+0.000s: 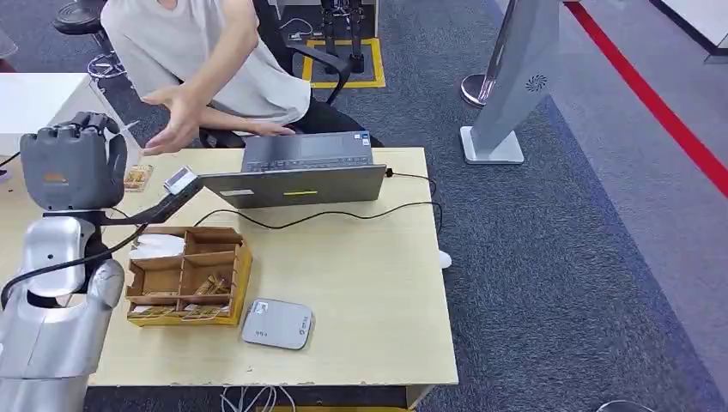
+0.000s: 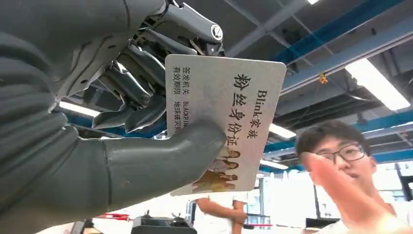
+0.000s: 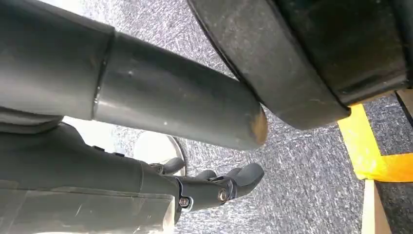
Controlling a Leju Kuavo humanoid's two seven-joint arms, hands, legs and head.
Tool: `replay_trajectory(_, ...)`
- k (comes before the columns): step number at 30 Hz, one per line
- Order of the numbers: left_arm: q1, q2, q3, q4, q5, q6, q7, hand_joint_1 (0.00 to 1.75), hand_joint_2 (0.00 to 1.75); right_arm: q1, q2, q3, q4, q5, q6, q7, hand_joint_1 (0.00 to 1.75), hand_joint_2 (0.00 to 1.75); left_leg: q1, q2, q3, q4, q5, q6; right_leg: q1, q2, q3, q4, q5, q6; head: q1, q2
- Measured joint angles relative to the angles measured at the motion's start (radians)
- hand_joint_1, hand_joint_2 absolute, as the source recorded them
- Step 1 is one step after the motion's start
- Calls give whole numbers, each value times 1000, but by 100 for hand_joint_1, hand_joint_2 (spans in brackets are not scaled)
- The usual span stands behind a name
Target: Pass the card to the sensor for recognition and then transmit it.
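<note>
a: left hand (image 2: 122, 117), raised at the left of the head frame. thumb pressed flat on the printed face of the card (image 2: 229, 112), darker fingers curled behind it. card clamped between them, most of it standing free past the thumb.

b: and the right hand (image 3: 214, 187)?

a: hanging low over grey carpet, fingers loosely curled with nothing in them, as far as the wrist camera shows. i'd call it closed on nothing.

b: where is the card against the rest?

a: up near the upper left of the head frame, above the table's (image 1: 360, 283) far left corner. the person's hand (image 1: 176, 120) reaches toward it from the top of the frame, palm open, near but not touching. the grey sensor pad (image 1: 276, 324) lies at the lower centre of the table, just beside the cardboard tray (image 1: 185, 275); well apart from the card.

b: so the step is?

a: judging by that, the handover. i can't tell from this whether the sensor pass is done.

b: how to do it well?

a: hold the card still, free edge presented to the palm. keep the thumb pressing until the person's fingers close on the free part, then ease off. letting go early would drop it toward the laptop (image 1: 296, 176) or table edge.
</note>
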Motion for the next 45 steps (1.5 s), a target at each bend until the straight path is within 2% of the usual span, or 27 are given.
replay_trajectory(12, -26, -2, 18, 69, -5, 0, 0, 175, 175, -4, 1, 2, -1, 1, 5, 3, 0, 0, 0, 1, -1, 0, 0, 0, 0, 0, -1, 0, 0, 0, 0, 0)
replay_trajectory(13, -26, -3, 18, 72, -5, 0, 0, 0, 175, -4, 1, 2, -1, 1, 5, 0, 0, 175, 0, 1, -1, 0, 0, 0, 0, 1, -1, 0, 0, 0, 0, 0)
replay_trajectory(19, -26, -9, 18, 80, -6, -31, 0, 0, 175, -9, 0, 2, -1, 1, 5, -3, 0, 175, 0, 1, -2, 0, 0, 0, 0, 1, -3, 0, 0, 0, 0, 0)
replay_trajectory(39, -14, -16, 18, 72, 4, -38, 11, 0, 175, -3, 0, 3, -2, 2, 2, -3, 0, 175, 0, 0, -2, 0, 0, 0, 0, 1, -3, 0, 0, 0, 0, 0)
replay_trajectory(41, -6, -19, 18, 55, 16, -61, 10, 0, 175, -2, 0, 3, -2, 0, -1, -3, 0, 175, 0, 0, -2, 0, 0, 0, 0, 0, -3, 0, 0, 0, 0, 0)
replay_trajectory(43, 7, -25, 18, 25, 46, -126, -2, 0, 175, 0, 0, 2, -2, -9, -3, -1, 0, 175, 0, 0, -2, 0, 0, 0, 0, 0, -3, 0, 0, 0, 0, 0)
replay_trajectory(45, 37, -31, 8, -37, 81, -220, -13, 0, 175, 3, 0, 0, -2, -28, -11, 2, 0, 175, 0, 1, -3, 0, 0, 0, 0, 1, -3, 0, 0, 0, 0, 0)
